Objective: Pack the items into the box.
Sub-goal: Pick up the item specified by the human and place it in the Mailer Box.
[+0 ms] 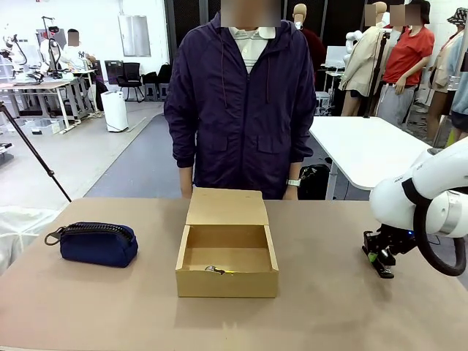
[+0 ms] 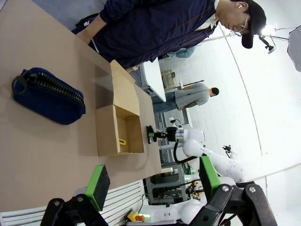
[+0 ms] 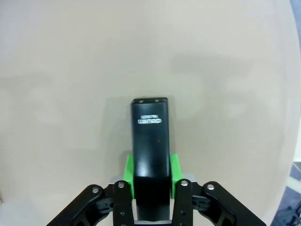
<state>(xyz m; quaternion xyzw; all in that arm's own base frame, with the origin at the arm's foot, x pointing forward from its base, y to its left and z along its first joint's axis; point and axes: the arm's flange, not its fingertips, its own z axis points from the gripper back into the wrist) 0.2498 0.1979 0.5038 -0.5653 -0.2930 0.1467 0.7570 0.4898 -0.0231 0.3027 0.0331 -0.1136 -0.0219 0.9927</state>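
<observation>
Right claw: green pads press both flanks of the stapler, lower centre of the wrist frame. The stapler lies flat on the surface.

Judgement: check the hold is firm, lift straight up, then carry to the open box at frame centre.

Left claw gapes wide, empty.

Utility knife sits inside the box by the near wall, mostly hidden. The stapler's rear end is cut off behind the claw.

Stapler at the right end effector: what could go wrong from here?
The right end effector pinches the stapler near one end, most of its length jutting past the pads; it may pivot or slip when lifted. The utility knife lies inside the box at its near wall, so the stapler might land on it or clip that wall.
</observation>
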